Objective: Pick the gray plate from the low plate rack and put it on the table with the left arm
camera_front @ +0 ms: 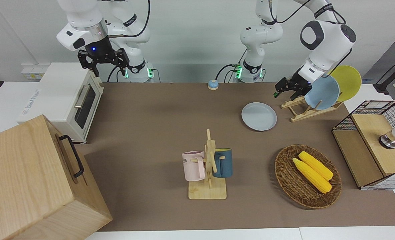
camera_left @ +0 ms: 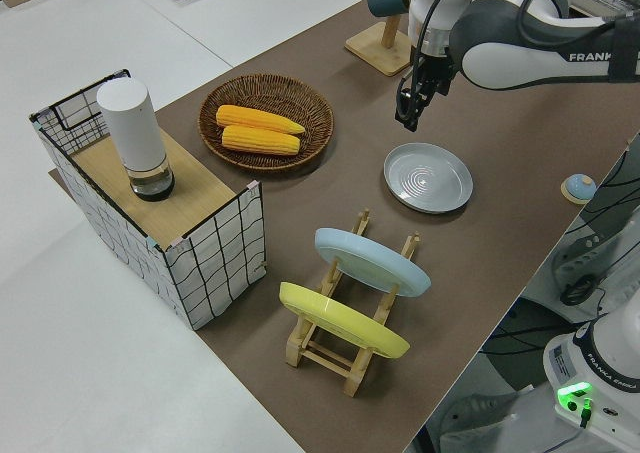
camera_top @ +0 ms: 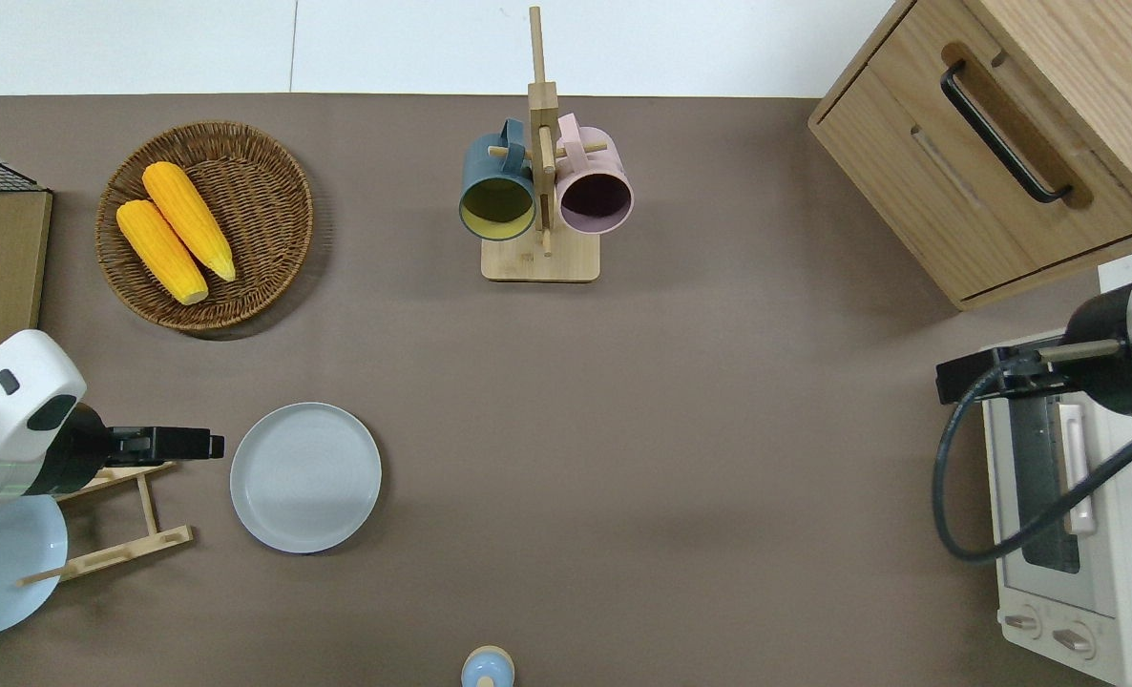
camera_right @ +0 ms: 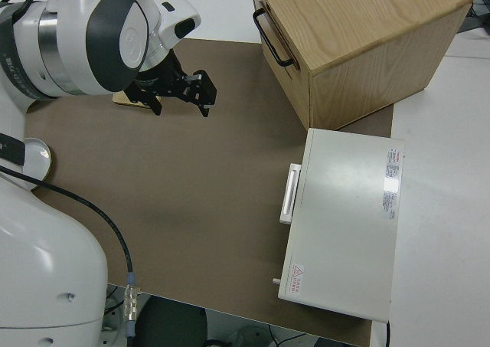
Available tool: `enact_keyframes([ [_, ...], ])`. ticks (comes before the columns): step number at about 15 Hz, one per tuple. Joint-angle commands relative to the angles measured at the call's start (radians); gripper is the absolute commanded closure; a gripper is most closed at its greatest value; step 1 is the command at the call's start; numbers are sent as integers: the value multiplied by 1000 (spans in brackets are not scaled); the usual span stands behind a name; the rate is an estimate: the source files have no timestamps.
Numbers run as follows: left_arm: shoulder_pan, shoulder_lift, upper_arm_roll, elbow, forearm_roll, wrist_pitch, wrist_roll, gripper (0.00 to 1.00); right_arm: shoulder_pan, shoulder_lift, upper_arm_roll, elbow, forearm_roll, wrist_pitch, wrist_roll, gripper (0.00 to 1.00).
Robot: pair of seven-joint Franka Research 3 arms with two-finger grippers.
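Bright, even, diffuse lighting in all four views.
Soft short shadows only: faint under basket point(camera_front: 308, 176), mug tree point(camera_front: 207, 173) and gray plate point(camera_front: 259, 116) on bench point(camera_front: 157, 126). Sharp across bench, no motion blur. Slight glare on white arm shells and toaster oven point(camera_right: 344, 224) top. Mild bowing of bench edges at front-view margins.

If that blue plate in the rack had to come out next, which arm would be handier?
Probably the left: its gripper hangs over the low plate rack holding the blue plate. The right arm is parked.
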Motion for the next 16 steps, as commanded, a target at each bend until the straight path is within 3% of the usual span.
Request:
enact_keyframes([
  [1, -3, 5, -38, 97, 106, -81, -101, 9, -7, -2, 7, 6, 7, -14, 0, 11],
  [5, -3, 8, -81, 137, 237, -90, -105, 7, -7, -2, 7, 6, 7, -13, 0, 11],
  [16, -4, 12, -96, 137, 238, -65, -93, 7, -7, -2, 5, 6, 7, -14, 0, 11],
])
